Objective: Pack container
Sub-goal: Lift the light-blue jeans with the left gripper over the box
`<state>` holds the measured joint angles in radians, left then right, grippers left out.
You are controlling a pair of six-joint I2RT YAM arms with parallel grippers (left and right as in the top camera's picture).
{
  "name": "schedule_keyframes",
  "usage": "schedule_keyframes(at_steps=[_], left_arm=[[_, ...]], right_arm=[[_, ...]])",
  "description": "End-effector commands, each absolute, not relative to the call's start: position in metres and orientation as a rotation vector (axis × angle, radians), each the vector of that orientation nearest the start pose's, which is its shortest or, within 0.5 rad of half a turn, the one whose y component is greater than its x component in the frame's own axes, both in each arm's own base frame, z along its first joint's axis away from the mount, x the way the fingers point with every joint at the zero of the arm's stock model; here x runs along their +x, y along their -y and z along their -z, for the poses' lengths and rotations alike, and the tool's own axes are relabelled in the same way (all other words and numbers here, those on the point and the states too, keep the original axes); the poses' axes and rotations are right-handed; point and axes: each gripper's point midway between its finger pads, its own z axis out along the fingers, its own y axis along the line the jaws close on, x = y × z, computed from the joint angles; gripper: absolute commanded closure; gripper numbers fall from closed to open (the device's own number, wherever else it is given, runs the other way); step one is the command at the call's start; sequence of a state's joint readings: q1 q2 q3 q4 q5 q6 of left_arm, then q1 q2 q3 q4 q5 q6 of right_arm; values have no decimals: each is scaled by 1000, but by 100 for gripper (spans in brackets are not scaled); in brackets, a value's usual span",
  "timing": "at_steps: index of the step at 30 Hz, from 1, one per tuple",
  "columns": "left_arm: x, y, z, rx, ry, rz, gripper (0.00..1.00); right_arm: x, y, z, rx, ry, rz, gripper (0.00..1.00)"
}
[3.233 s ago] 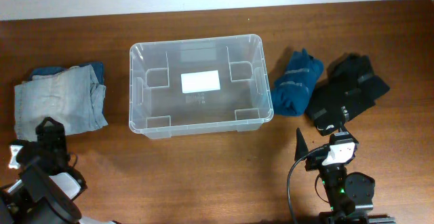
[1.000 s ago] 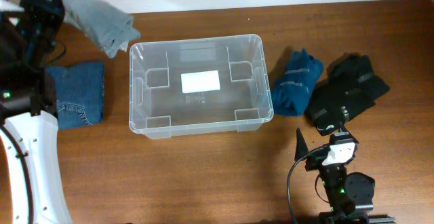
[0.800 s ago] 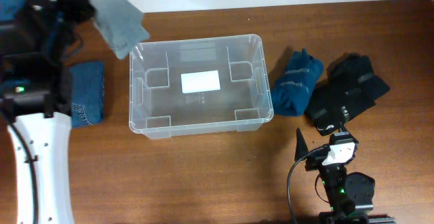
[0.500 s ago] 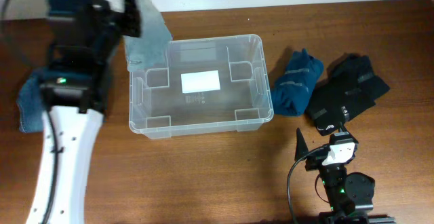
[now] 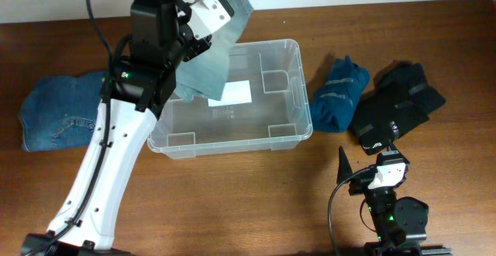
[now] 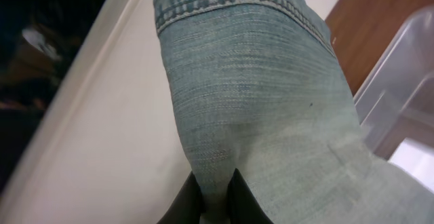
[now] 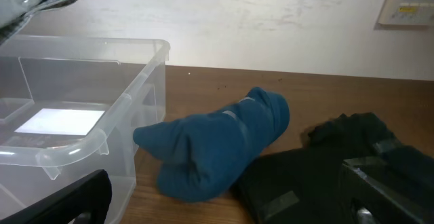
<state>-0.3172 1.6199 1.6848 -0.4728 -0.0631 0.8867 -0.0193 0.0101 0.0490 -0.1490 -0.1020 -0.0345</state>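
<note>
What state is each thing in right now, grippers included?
container: lidless, nothing lying inside
light jeans: lifted, hanging over the container's back left corner
left gripper: shut on the light jeans
right gripper: open, holding nothing
dark jeans: lying left of the container
blue garment: bundled, lying right of the container
black garment: lying at far right

left fingers (image 6: pixel 187 199) pinched together; right fingers (image 7: pixel 71 202) spread wide

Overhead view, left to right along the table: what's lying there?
Dark blue jeans → clear container → blue folded garment → black garment. Light jeans held by the left gripper overlap the container, so unplaced.
</note>
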Motion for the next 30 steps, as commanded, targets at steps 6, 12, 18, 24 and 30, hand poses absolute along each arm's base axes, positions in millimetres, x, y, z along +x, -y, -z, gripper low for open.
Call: schedule_keyframes(at_steps=[6, 12, 18, 24, 30], left_arm=[[492, 140, -345, 1445, -1492, -745, 100], [491, 159, -317, 1673, -1393, -798, 100], [492, 162, -311, 1761, -1324, -841, 100], [491, 164, -316, 1844, -1222, -909, 100], [486, 168, -326, 1827, -1199, -910, 100]], right_arm=[[243, -9, -156, -78, -1680, -29, 1], [243, -9, -156, -79, -1680, -30, 2], [243, -9, -156, -78, -1680, -29, 2], [243, -9, -156, -78, -1680, -29, 2], [243, -9, -156, -78, -1680, -29, 2]])
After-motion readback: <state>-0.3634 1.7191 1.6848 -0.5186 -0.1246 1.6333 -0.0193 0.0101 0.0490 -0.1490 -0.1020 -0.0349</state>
